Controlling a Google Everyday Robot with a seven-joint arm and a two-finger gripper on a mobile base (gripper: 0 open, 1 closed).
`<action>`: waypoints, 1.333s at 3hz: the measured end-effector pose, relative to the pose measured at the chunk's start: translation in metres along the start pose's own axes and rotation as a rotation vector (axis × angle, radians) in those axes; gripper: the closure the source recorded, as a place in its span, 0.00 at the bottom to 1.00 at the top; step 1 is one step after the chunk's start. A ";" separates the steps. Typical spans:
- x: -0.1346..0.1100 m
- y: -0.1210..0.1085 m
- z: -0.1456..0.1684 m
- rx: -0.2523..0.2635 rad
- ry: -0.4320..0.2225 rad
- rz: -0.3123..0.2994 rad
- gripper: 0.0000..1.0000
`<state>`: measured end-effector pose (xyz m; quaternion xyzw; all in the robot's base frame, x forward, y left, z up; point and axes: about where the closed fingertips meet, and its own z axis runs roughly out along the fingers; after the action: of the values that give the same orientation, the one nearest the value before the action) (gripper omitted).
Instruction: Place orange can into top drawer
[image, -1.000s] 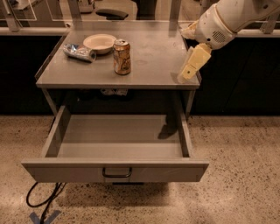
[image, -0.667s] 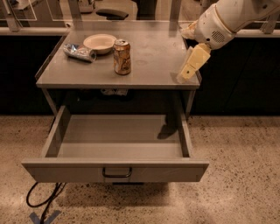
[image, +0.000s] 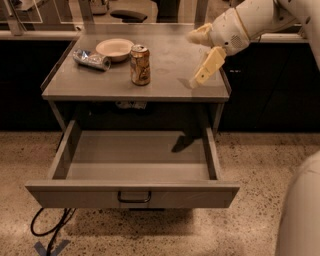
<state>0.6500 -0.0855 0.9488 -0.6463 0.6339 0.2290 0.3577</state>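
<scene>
The orange can (image: 140, 64) stands upright on the grey table top (image: 165, 82), left of centre, in front of a bowl. The top drawer (image: 135, 194) is pulled wide open below the table; its inside holds nothing, and a small dark handle sits on its front panel. My gripper (image: 192, 59) hangs over the right part of the table top, well to the right of the can and apart from it. Its cream fingers (image: 209, 65) are spread open and hold nothing.
A pale bowl (image: 114, 49) sits at the back left of the table, and a crushed silver-blue can (image: 91, 59) lies to its left. A dark counter runs behind the table. A black cable (image: 50, 227) lies on the speckled floor. Part of my white body (image: 300, 215) is at lower right.
My gripper has shifted slightly left over the table top, toward the can. The can and the drawer have not moved.
</scene>
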 end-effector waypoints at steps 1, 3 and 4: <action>-0.034 -0.030 0.017 -0.002 -0.093 -0.036 0.00; -0.067 -0.064 0.028 0.091 -0.096 -0.022 0.00; -0.061 -0.075 0.017 0.160 -0.067 -0.013 0.00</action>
<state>0.7213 -0.0369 0.9967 -0.6118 0.6336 0.1967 0.4309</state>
